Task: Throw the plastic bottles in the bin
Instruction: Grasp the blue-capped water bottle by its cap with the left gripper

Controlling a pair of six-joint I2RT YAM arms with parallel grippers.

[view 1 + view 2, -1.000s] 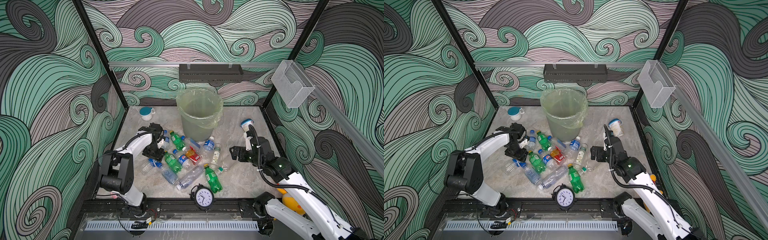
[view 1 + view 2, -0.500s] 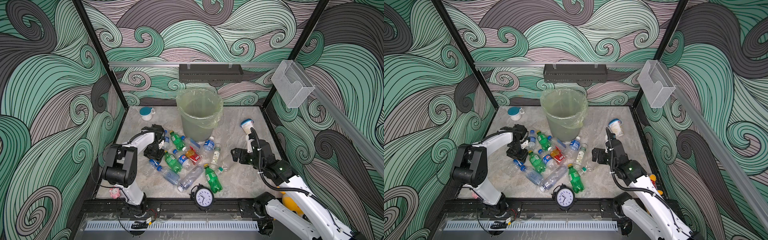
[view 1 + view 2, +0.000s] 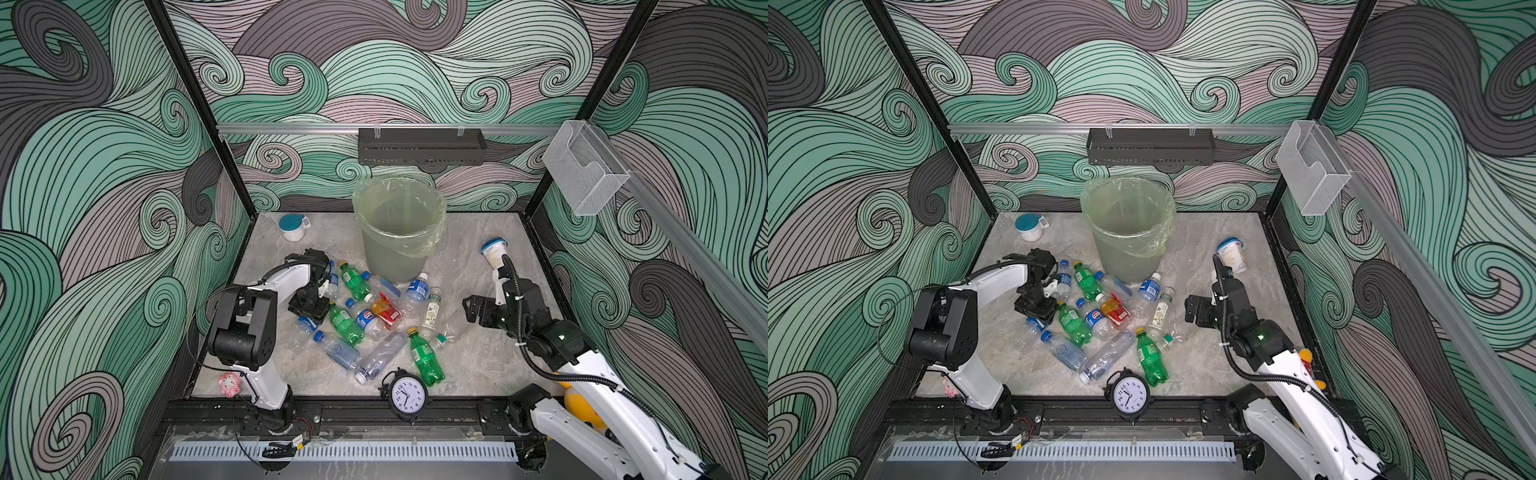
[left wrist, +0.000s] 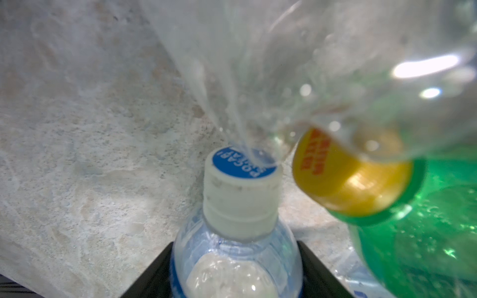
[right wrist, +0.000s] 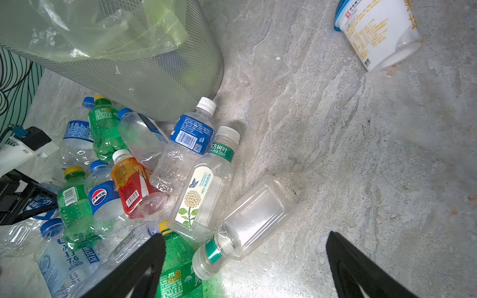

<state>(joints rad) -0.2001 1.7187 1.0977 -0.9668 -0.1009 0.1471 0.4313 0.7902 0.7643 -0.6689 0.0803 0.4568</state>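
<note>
Several plastic bottles [image 3: 365,320] lie in a heap in front of the bin [image 3: 399,232], a grey mesh bucket with a pale green bag [image 5: 154,85]. My left gripper [image 3: 309,309] points down at the heap's left edge. In the left wrist view its black fingers press both sides of a clear blue-labelled bottle [image 4: 237,268] with a white cap; a green, yellow-capped bottle [image 4: 426,232] lies beside it. My right gripper [image 5: 246,237] hangs open above a clear square bottle [image 5: 253,219] at the heap's right edge, touching nothing.
A white teal-lidded cup [image 3: 292,227] stands at the back left and a white blue-lidded tub [image 3: 494,253] lies at the right. An alarm clock [image 3: 407,395] and a pink toy [image 3: 230,384] sit at the front edge. A clear mesh box [image 3: 584,166] hangs on the right rail.
My left gripper has stayed at about the same spot and is closed around the blue-labelled bottle. The right arm has barely shifted and its jaws stay wide.
</note>
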